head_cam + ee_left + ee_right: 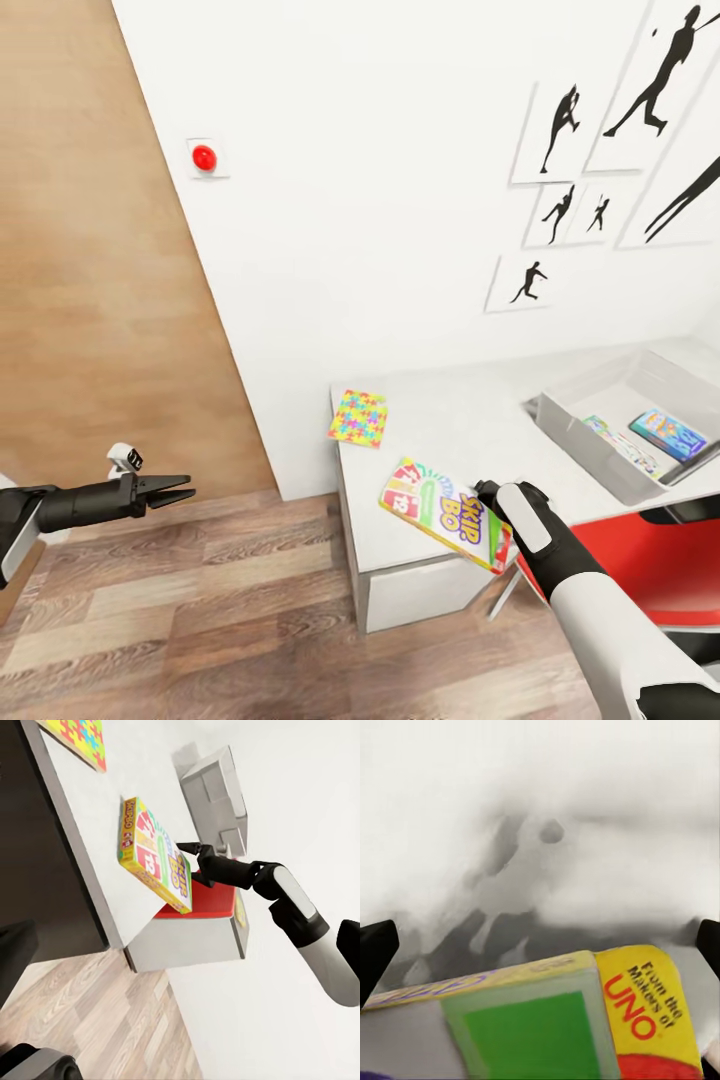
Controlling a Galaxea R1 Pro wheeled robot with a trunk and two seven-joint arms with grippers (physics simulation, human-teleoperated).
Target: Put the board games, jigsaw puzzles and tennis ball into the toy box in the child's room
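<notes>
Toy box [590,450] on bench [460,420] already held 2 boxed games; right pincer [487,492] clenched on Skip-Bo game [445,498] near box; puzzle [358,417] beyond it, untouched; left pincer [172,490] released, off bench.

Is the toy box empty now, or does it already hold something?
Not empty: the toy box already holds a blue game box and another flat item beside it.

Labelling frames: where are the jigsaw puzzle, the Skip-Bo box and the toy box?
jigsaw puzzle [358,417], head view, middle of its cover.
Skip-Bo box [440,508], head view, printed lid.
toy box [585,447], head view, near wall.
</notes>
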